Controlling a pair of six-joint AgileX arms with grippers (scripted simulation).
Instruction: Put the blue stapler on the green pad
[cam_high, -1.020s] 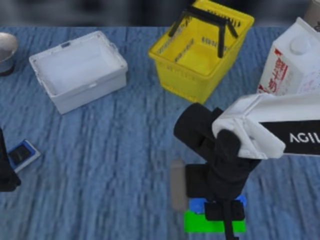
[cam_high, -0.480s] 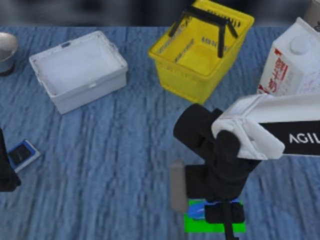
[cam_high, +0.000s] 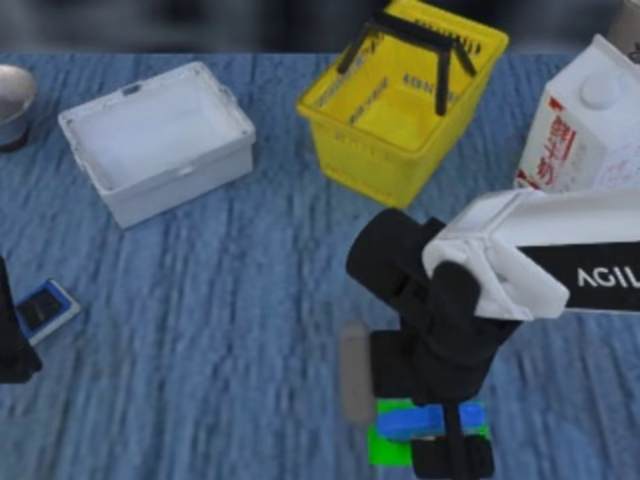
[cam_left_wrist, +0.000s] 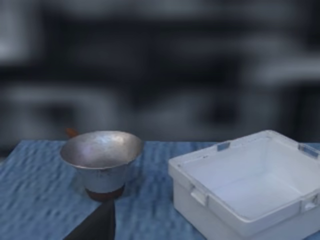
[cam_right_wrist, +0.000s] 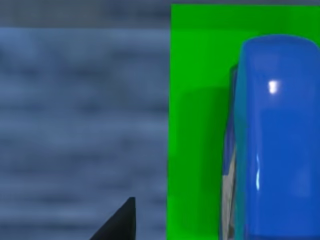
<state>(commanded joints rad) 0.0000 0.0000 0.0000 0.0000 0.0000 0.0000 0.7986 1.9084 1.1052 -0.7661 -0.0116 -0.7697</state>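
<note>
The blue stapler (cam_high: 412, 422) lies flat on the green pad (cam_high: 388, 447) at the near edge of the table (cam_high: 250, 300), right of centre in the top view. Its long axis runs across the table from left to right, with one end showing left of the gripper and a shorter blue stretch showing on the gripper's other side. Which end is the silvery tip cannot be told from above. In the right wrist view the stapler's (cam_right_wrist: 275, 145) glossy blue back fills one side of the picture, with green pad (cam_right_wrist: 200, 125) showing beside it and the blue table cloth beyond the pad's edge. The right arm reaches in from the right side of the table, its white forearm angled across and its black wrist bent steeply down over the pad. The right gripper (cam_high: 455, 440) hangs right over the stapler's middle; whether its fingers are spread or closed on the stapler cannot be told, since the wrist hides them from above and only one dark fingertip (cam_right_wrist: 120, 222) shows in the wrist view. The left arm sits parked at the table's left edge, beside a small blue-edged square object (cam_high: 42, 310). Its camera looks toward a metal bowl (cam_left_wrist: 101, 159) and a white bin (cam_left_wrist: 250, 185).
</note>
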